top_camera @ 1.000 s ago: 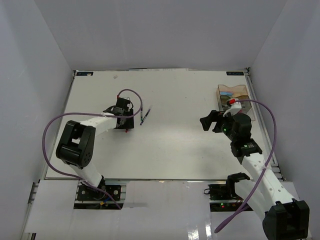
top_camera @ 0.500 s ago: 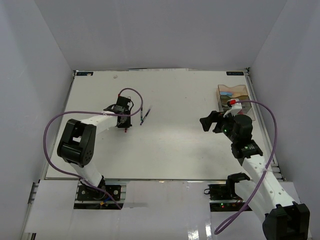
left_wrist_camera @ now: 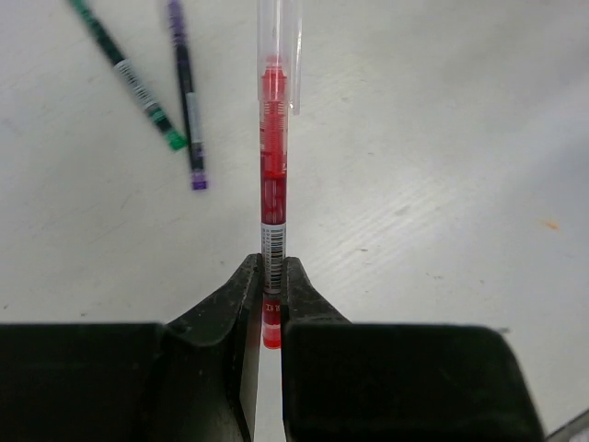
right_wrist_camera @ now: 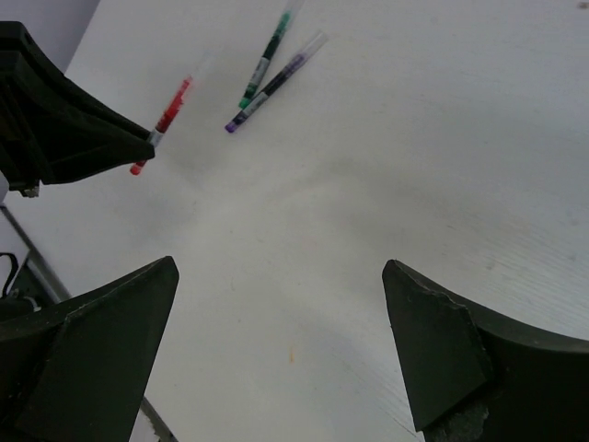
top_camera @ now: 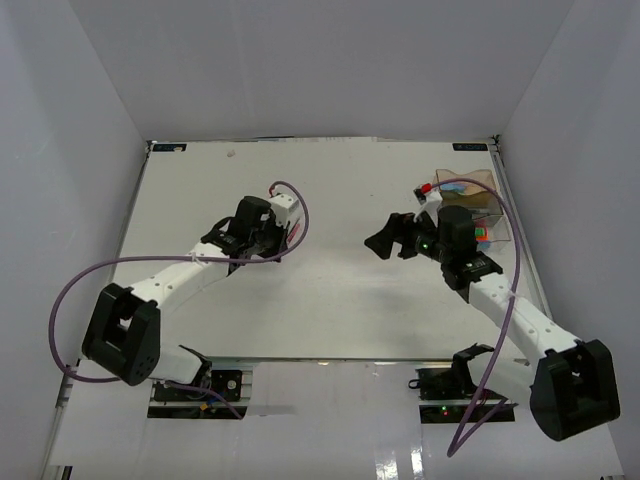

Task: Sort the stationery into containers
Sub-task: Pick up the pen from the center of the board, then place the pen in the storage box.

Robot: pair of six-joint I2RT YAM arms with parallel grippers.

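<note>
1. Red pen (left_wrist_camera: pixel 273 175), one thin piece of the stationery with a clear cap at its far end, is pinched near its tail between the two black fingers (left_wrist_camera: pixel 225 308) of the left gripper (left_wrist_camera: pixel 272 276). The jaws are closed tight on the barrel.
2. The pen points straight away from the left wrist camera, over the white table (top_camera: pixel 330 300). Whether its far end touches the surface cannot be told.
3. A green pen (left_wrist_camera: pixel 129 78) and a purple pen (left_wrist_camera: pixel 186 97) lie flat on the table beyond and to the left of the red one in the left wrist view. They are close to each other, angled into a narrow V, and apart from the held pen.
4. The right gripper (right_wrist_camera: pixel 276 341) hangs over the middle of the table with its fingers (right_wrist_camera: pixel 101 341) spread wide and nothing between them.
5. From the right wrist camera all three pens show at the far side, with the red one held in the black left gripper.
6. The translucent trays (top_camera: pixel 487 200) stand at the far right of the table, just behind the right arm, which covers part of them. Coloured pieces show inside them, too small to tell apart.
7. In the top view the two grippers face each other across the middle of the table, well apart.
</note>
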